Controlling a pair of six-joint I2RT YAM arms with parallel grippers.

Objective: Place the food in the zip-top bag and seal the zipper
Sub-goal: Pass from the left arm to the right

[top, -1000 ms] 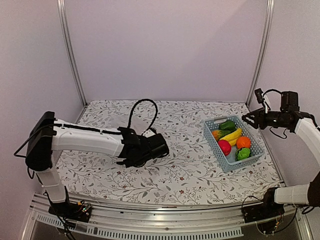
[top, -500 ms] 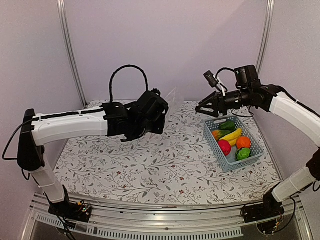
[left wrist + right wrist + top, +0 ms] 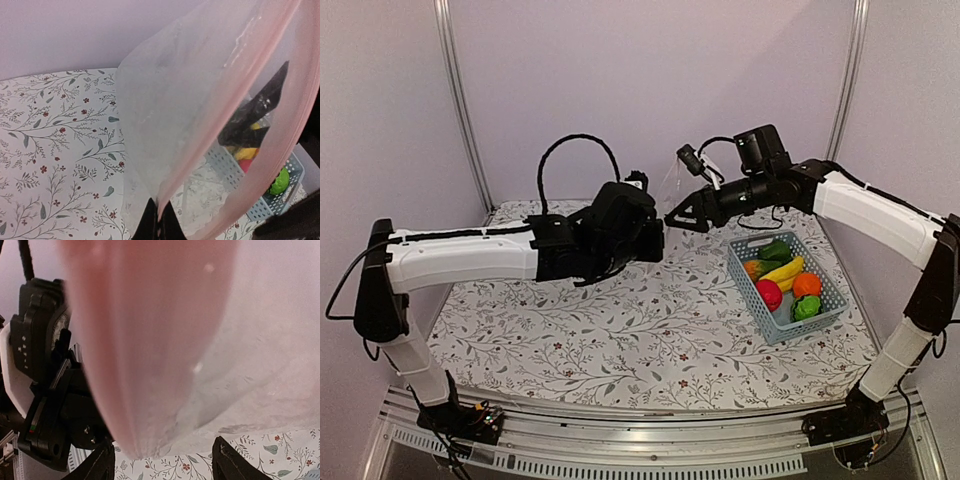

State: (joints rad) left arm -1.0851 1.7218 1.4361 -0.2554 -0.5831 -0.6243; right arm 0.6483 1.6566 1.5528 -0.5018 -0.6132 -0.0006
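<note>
My L end effector [image 3: 159, 226] pinches zip-top bag [image 3: 165, 115] mid-air over bench [image 3: 620, 330]; R end effector [image 3: 162, 464] gapes wide by zipper [image 3: 150, 340]. Bag's light, floppy, slick: grip stiffer strip. Food [image 3: 782, 279] sits in basket [image 3: 748, 290].

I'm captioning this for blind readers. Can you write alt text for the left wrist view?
A clear zip-top bag with a pale pink zipper hangs close up, pinched by the left gripper. Behind it: a blue basket of toy food on a floral table.
</note>
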